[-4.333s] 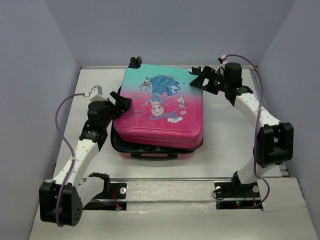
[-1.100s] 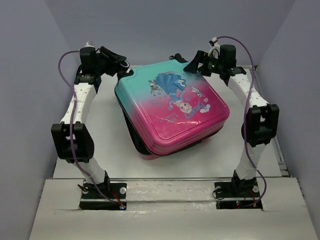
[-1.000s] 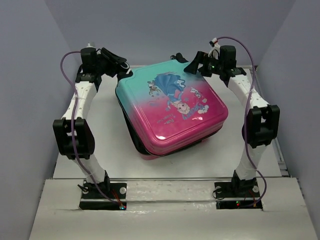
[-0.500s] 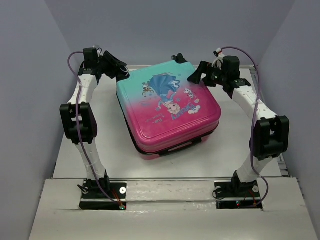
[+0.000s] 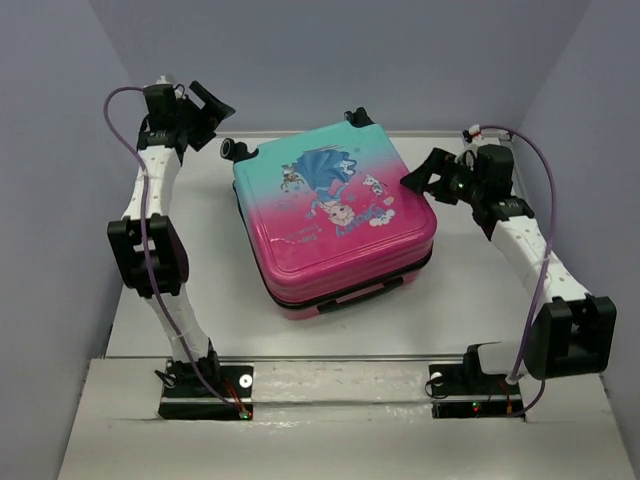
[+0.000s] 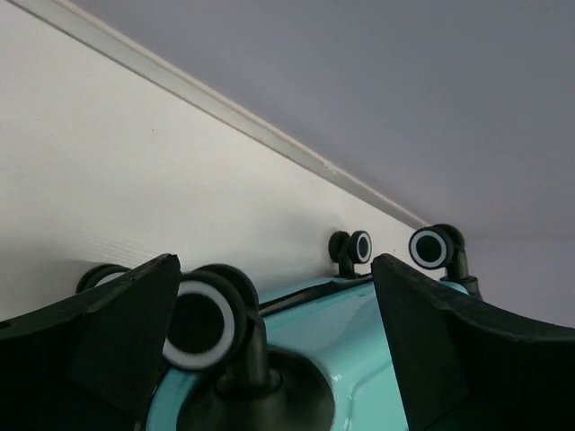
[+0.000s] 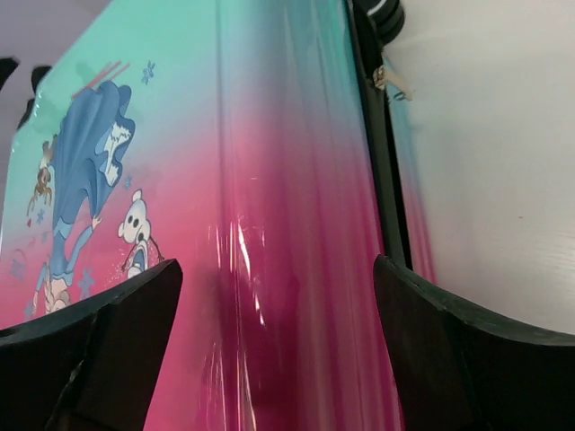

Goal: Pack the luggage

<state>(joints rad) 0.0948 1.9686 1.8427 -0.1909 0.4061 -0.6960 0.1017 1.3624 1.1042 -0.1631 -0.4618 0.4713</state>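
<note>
– Closing the luggage (image 5: 335, 225) seems to be your step in hand. It lies flat on the table (image 5: 200, 290), picture side up and a little turned, between the two arms. Its two shells are already one on the other.

– Yes, so you do not need to lift it. Your left gripper (image 5: 213, 108) hangs high over the far left corner, fingers wide apart, with nothing in them. Your right gripper (image 5: 418, 176) is just beside the right edge of the shell, also wide open and empty.

– I think you should bring the left one down first, against the corner by the wheels (image 6: 205, 323). Then the case cannot slide or turn on the smooth table when the right one works along the seam (image 7: 384, 189). Go slowly, because the hard shell is glossy and fingers may slip on it.

– Now what you cannot see. The inside is completely hidden, so you cannot tell whether anything is packed. You also cannot tell if the black seam is zipped or only pressed together.

– And the small pale tab (image 7: 389, 81) near the top of the seam in the right wrist view may be the zip pull, but it is too small to be sure. The left wrist view cuts off the shell just under the wheels.
</note>
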